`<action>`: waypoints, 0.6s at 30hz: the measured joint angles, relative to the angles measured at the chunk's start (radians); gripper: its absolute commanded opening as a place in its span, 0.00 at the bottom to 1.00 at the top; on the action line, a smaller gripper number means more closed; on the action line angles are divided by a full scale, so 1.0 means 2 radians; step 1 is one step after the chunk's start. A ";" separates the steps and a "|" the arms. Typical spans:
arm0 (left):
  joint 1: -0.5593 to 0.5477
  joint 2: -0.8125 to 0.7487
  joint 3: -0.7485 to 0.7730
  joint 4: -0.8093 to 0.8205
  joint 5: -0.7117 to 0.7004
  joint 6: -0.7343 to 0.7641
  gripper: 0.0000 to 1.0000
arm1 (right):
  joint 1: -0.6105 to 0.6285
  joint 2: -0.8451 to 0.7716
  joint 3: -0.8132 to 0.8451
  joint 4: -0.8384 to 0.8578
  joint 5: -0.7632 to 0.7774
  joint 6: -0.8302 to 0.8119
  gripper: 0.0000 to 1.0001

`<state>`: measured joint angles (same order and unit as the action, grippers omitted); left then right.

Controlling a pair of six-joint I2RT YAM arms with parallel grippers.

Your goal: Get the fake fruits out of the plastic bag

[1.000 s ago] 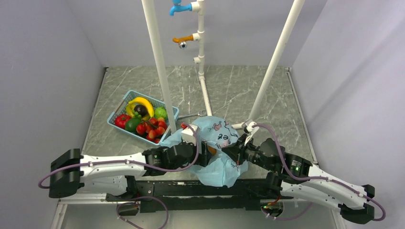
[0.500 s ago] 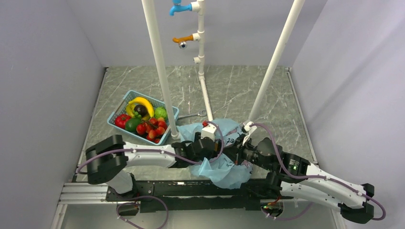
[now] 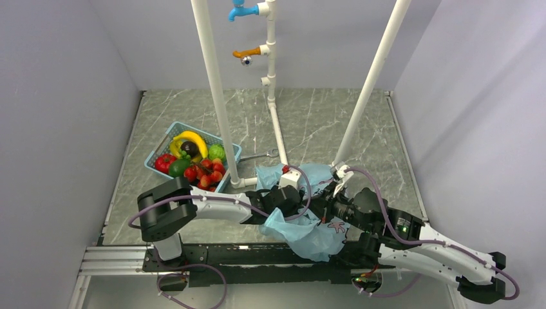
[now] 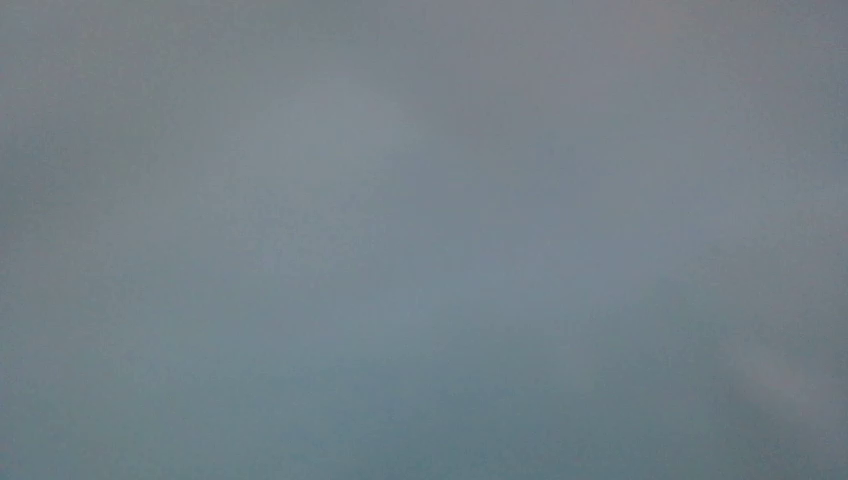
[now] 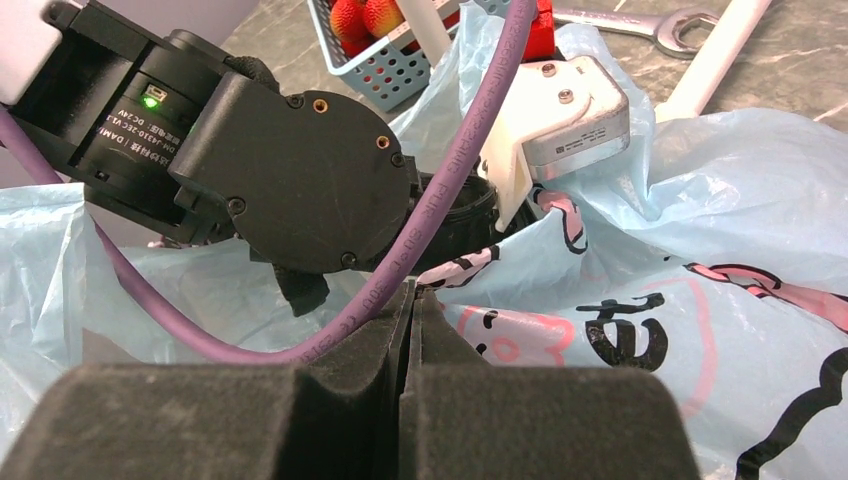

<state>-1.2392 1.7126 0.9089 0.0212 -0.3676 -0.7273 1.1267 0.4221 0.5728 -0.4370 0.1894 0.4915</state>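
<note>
One light-blue plastic bag (image 3: 309, 235), one blue basket (image 3: 169, 138) next to it, one wrench (image 3: 257, 156), and strawberries (image 3: 205, 175) too bunched to count tbh.

Fingers of right gripper (image 5: 412, 292) pressed together, pinching bag (image 5: 640, 250) film at the tips. Left arm (image 5: 300, 170) just ahead, its front end buried in bag; purple cable (image 5: 470, 130) crosses it. Basket (image 5: 385, 70) with strawberries (image 5: 365, 15) and wrench (image 5: 640, 18) at top.

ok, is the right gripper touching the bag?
Touching. In the right wrist view the right gripper is shut, with the bag film pinched at its tips and no gap showing.
</note>
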 measured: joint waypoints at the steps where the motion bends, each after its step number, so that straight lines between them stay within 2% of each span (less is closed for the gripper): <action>1: 0.000 0.000 -0.001 0.005 0.005 0.000 0.73 | 0.000 -0.001 0.000 -0.001 0.000 0.000 0.00; 6: 0.000 -0.028 -0.031 0.022 0.023 0.000 0.77 | 0.000 -0.007 -0.006 0.005 -0.014 0.000 0.00; 10: 0.000 -0.108 -0.071 0.020 0.024 0.000 0.77 | 0.000 0.006 -0.009 0.038 -0.044 -0.005 0.00; 18: 0.001 -0.254 -0.121 0.002 0.014 -0.017 0.77 | -0.014 0.134 0.020 0.167 -0.138 -0.034 0.00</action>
<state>-1.2373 1.2049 0.6674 0.0254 -0.3386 -0.7620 1.0996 0.6891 0.6128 -0.1024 -0.0860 0.4232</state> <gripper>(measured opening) 0.765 0.007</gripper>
